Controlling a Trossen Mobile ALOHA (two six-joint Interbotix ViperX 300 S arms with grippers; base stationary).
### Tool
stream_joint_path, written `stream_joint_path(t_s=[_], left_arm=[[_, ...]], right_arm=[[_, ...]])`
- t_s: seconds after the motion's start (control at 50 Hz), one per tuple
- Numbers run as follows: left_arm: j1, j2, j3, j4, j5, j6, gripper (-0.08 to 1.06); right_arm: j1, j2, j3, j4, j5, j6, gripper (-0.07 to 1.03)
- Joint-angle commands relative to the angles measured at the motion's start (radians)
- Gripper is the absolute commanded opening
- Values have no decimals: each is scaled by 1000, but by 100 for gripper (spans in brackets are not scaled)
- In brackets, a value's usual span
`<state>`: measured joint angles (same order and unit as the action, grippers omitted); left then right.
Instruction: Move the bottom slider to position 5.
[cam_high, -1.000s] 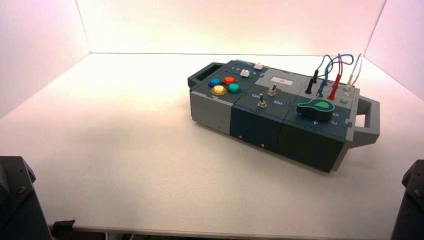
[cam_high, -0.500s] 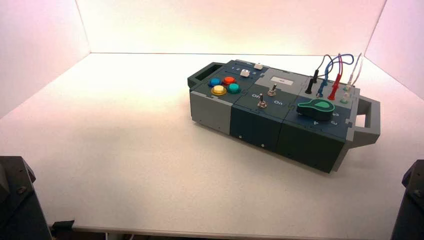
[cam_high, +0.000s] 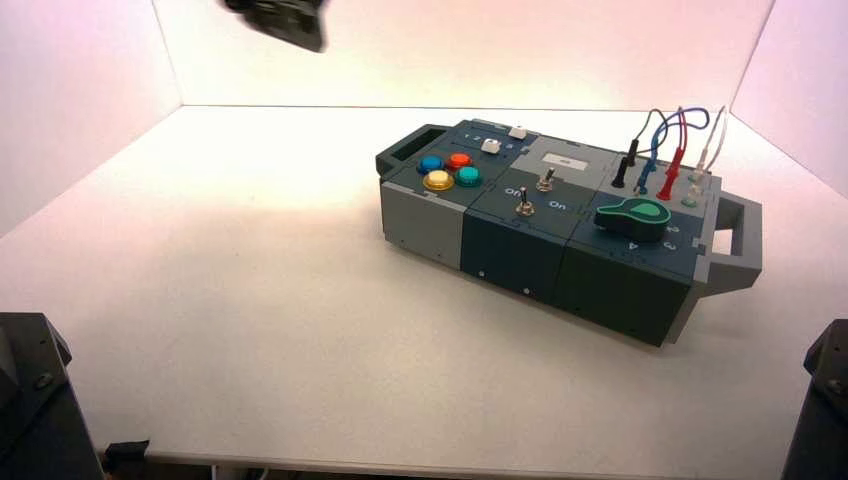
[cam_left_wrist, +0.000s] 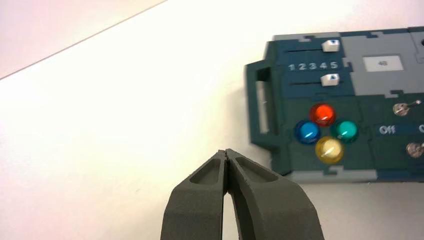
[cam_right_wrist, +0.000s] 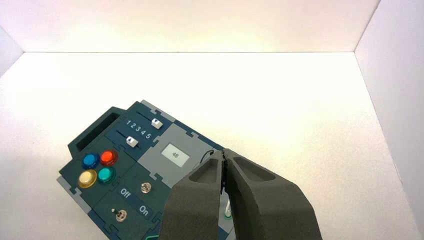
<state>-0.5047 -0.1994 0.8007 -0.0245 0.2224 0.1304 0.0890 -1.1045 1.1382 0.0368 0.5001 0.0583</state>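
**Left gripper raised, fingers closed; bottom slider to its right and short of 5**

I find the left gripper (cam_left_wrist: 226, 151) at work, raised over the bench (cam_high: 230, 290) to the robot's left of the box (cam_high: 420, 225). Its fingers are together with nothing between them. The right gripper (cam_right_wrist: 224, 151) is parked high on the robot's right, its fingers also together and empty.

The bottom slider (cam_left_wrist: 330, 80), a white knob, is at the left end of the box, on the track beside the coloured buttons (cam_left_wrist: 322, 115). The top slider (cam_left_wrist: 331, 46) is on the twin track beyond the numerals. I judge the bottom knob to be near 4, one step short.

Governing relation: the knob is to the robot's right of the left fingers and well below them, so the left arm is the likelier one to serve it. The track's long axis follows the box's length, slanting slightly toward the robot at its right end. Position 5 is at that right end.

The approach should therefore descend on the knob's low-number side and press rightward along the slot. Risks: riding over the small knob, pushing across the slot, or brushing the red button (cam_left_wrist: 323, 114).
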Motion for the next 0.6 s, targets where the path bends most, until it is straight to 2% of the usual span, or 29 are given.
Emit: stream_joint_path(t_s=[0.02,0.26,0.6], left_arm=[[-18,107,-124,-3,11,-2,-3],[-52,299,-302,-2,71,-2,-3],[-137,456,-462,-3,118,-2,-3]], right_arm=[[5,8,-25,5,-3,0,-2],[5,9,-25,6,-3,0,-2],[5,20,-25,5,-3,-2,-2]])
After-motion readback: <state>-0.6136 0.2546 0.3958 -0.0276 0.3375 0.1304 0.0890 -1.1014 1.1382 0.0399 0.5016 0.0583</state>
